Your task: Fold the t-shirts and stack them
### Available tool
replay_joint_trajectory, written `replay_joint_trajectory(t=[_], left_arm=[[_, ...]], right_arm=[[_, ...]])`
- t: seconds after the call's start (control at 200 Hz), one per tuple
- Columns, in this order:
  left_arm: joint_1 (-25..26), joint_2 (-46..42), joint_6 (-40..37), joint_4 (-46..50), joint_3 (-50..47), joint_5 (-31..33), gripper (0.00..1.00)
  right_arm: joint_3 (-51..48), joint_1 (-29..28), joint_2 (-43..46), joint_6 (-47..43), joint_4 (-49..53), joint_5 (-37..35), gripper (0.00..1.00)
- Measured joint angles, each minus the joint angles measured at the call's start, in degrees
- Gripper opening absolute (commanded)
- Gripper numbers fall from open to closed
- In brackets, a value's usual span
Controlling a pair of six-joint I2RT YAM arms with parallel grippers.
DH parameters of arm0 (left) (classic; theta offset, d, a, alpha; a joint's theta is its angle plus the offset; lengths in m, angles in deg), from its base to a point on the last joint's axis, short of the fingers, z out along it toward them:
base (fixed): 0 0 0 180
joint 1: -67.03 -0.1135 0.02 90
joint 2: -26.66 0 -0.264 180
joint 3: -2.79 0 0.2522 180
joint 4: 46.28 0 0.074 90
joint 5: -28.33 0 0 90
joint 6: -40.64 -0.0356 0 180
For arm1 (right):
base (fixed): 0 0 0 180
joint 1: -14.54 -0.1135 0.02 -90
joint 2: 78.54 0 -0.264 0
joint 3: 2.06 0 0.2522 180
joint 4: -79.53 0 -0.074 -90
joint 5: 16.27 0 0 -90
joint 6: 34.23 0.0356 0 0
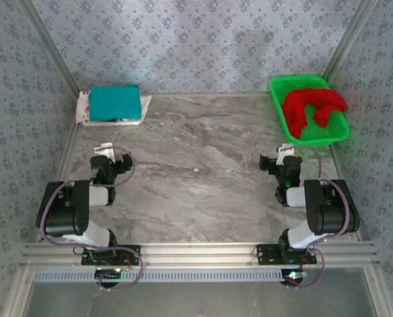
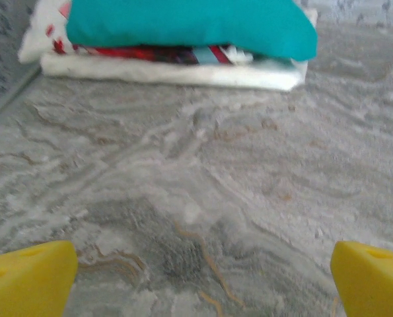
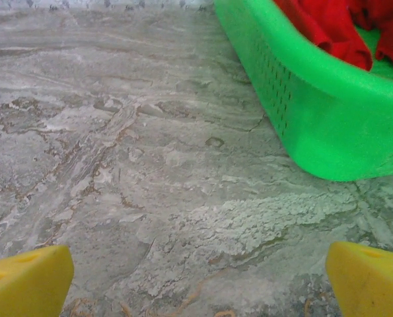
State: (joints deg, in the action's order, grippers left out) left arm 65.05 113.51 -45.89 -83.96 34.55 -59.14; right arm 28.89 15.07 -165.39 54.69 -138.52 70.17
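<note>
From above, the folded teal t-shirt [image 1: 114, 103] lies at the far left of the marbled surface [image 1: 203, 172], stacked on the white t-shirt [image 1: 145, 105]. Its long side runs left to right. The left pincer [image 1: 110, 155] sits well nearer than this stack and apart from it. At the far right, the red t-shirt [image 1: 313, 109] lies crumpled in the green basket [image 1: 315, 137], bent in an arch with both ends pointing toward the near side. The right pincer [image 1: 279, 158] is just near of the basket, not touching it.

The left wrist view shows the left pincer's yellow fingertips [image 2: 28, 277] spread wide over bare surface, holding nothing. Ahead, the teal t-shirt [image 2: 189, 26] rests flat across the white t-shirt [image 2: 170, 74], with red print showing between the layers.

In the right wrist view the yellow fingertips [image 3: 24, 281] also stand wide and empty. The green basket [image 3: 315, 119] lies ahead to the right, with the red t-shirt [image 3: 328, 26] bunched inside.
</note>
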Motion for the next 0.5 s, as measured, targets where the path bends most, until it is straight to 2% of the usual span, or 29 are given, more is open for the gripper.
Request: replay_joint_trajectory(t=[0.16,0.5], left_arm=[[0.0,1.2,-0.7,3.6,3.7,-1.9,0.98],[0.0,1.2,-1.1,4.9,5.1,-2.3,0.98]], right_arm=[[4.2,1.6,-0.5,0.1,2.3,2.0,1.00],[4.4,1.7,-0.5,0.1,3.7,2.1,1.00]])
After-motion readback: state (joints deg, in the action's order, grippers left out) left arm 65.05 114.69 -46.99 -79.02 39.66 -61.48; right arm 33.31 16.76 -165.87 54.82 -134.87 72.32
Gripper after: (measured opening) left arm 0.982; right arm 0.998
